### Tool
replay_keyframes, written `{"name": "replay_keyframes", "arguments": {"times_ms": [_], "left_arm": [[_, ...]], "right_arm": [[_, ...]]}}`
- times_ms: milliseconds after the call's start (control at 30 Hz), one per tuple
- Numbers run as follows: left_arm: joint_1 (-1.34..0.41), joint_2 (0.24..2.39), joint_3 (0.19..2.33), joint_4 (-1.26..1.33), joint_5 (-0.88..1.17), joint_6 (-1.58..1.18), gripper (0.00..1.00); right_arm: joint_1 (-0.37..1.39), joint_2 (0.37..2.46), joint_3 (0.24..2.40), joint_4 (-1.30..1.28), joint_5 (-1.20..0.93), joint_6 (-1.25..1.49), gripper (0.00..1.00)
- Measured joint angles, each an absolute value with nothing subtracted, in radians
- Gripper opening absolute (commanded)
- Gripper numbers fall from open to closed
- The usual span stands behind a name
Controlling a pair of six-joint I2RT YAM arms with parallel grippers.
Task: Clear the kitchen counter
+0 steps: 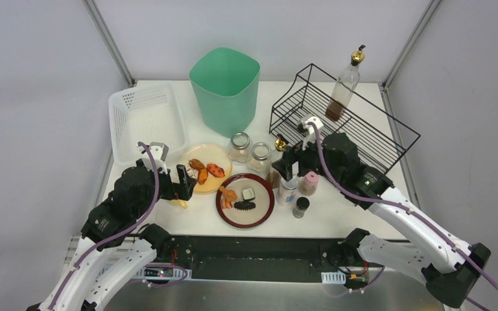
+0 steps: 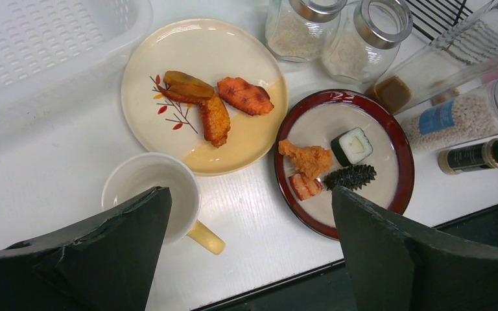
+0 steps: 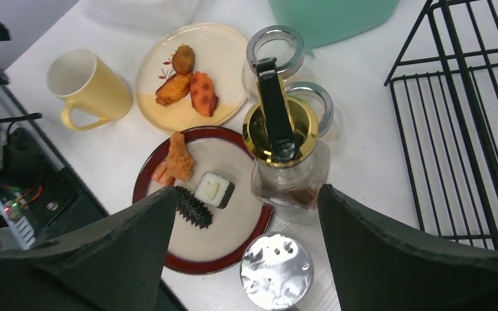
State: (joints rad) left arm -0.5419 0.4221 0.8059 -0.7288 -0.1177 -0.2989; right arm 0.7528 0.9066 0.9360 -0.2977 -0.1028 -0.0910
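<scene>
While jars (image 1: 258, 155) crowd the kitchen counter (image 1: 198, 217), plates (image 2: 233, 45), mug (image 2: 146, 188)

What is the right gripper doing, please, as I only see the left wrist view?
Observer: The right gripper is open, with a gold-capped bottle ahead of its fingertips.
Operator: Is there a bin nearby?
Observer: Yes, a green bin stands at the far side of the counter, between the white basket and the wire rack.
Operator: Is that rack empty?
Observer: No, a tall bottle holding brown liquid stands in it.
</scene>
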Motion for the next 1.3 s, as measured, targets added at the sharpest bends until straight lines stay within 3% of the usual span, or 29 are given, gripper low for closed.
{"name": "replay_keyframes", "arguments": {"times_ms": [267,433,833,933,1133,1233,1300], "left_arm": [[-0.542,0.389,0.786,-0.711,-0.125,-0.299,1.0],[-0.542,0.392,0.786,-0.71,-0.124,-0.298,1.0],[-0.542,0.401,0.786,-0.707,-0.124,-0.297,1.0],[-0.542,0.403,0.786,-0.707,-0.124,-0.296,1.0],[-0.542,0.414,0.786,-0.707,-0.124,-0.296,1.0],[-0.542,0.417,0.786,-0.707,-0.124,-0.295,1.0],[-0.542,0.42,0.786,-0.707,-0.124,-0.295,1.0]], "right_arm": [[0.855,0.997,0.862,-0.1,0.13,-0.142,0.79],[0.87,1.012,0.851,0.007,0.236,-0.165,0.69],[0.878,1.029,0.809,0.092,0.297,-0.165,0.55],[0.885,1.029,0.802,0.093,0.302,-0.165,0.46],[0.893,1.028,0.797,0.094,0.311,-0.165,0.09],[0.896,1.028,0.798,0.094,0.313,-0.166,0.0],[0.899,1.028,0.798,0.093,0.315,-0.166,0.0]]}}
